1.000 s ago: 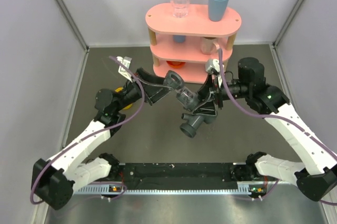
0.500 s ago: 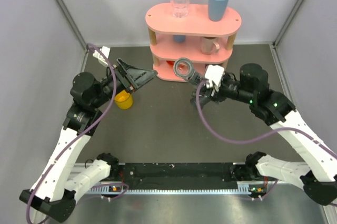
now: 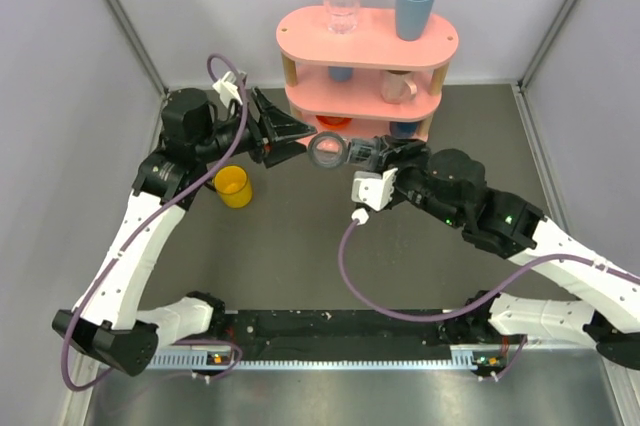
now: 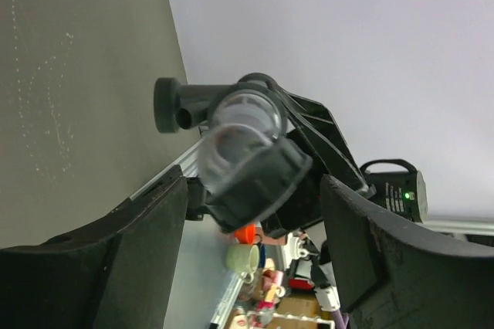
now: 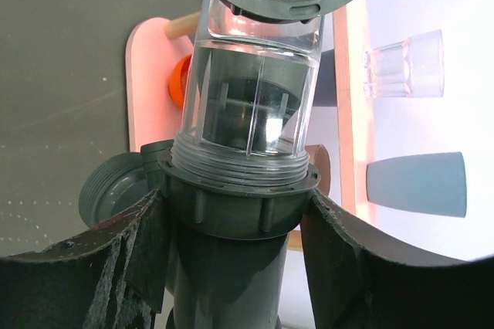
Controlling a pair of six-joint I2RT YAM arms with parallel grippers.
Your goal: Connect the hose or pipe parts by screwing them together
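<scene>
My right gripper (image 3: 378, 154) is shut on the ribbed collar of the dark grey T-shaped pipe fitting (image 5: 231, 213), held in the air in front of the pink shelf. The translucent tube (image 5: 255, 89) sits in that collar with its threads showing, and points left toward my left gripper (image 3: 303, 141). In the top view the tube's ringed end (image 3: 327, 151) lies at the left fingertips. In the left wrist view the tube (image 4: 239, 124) and its dark end collar lie between the left fingers (image 4: 154, 236), with a thin gap on each side. The fitting's side arm (image 4: 174, 103) shows behind it.
The three-tier pink shelf (image 3: 365, 31) stands at the back, with a clear glass (image 3: 341, 4), a blue cup (image 3: 414, 8) and a mug (image 3: 397, 86) on it. On the table under the left arm sits a small yellow cup (image 3: 233, 187). Grey walls close in both sides.
The left gripper has swung in to the tube's end and its jaws have narrowed. The right arm has moved the joined parts toward the back, with the tube pointing at the left gripper.
</scene>
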